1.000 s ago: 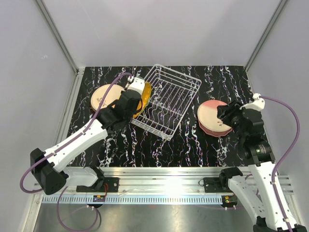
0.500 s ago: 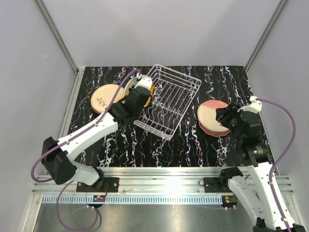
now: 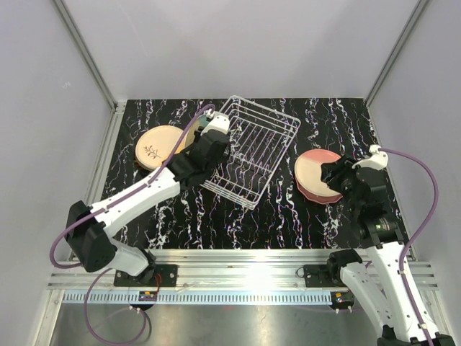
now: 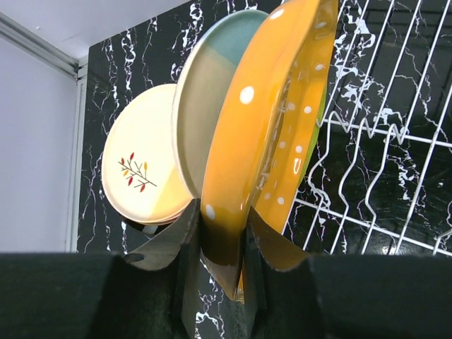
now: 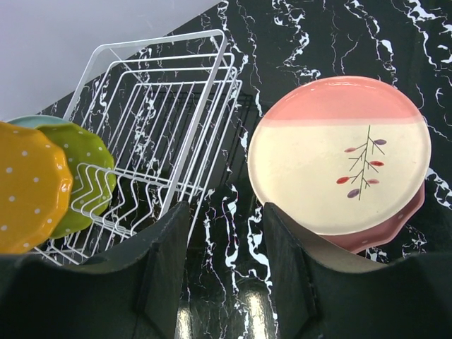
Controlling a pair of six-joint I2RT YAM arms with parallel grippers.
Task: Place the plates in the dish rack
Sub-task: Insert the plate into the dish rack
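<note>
My left gripper [image 4: 220, 226] is shut on the lower rim of an orange plate with white dots [image 4: 261, 134], held on edge at the left end of the white wire dish rack [image 3: 252, 151]. Close behind it a cream-blue plate [image 4: 205, 106] also stands on edge. A yellow-green plate [image 5: 78, 176] sits among the rack's tines. A peach plate with a sprig [image 3: 160, 146] lies flat left of the rack. My right gripper [image 5: 224, 212] is open above the table, near a pink and cream plate [image 5: 339, 155] that lies on a maroon one [image 5: 395, 226].
The black marbled table [image 3: 288, 209] is bounded by grey walls at the back and sides. The rack lies at an angle in the middle. The left arm [image 3: 144, 194] reaches diagonally across the table's left half.
My left gripper has carried the orange plate slightly back and to the right at the rack's left end. The right gripper has barely shifted.
</note>
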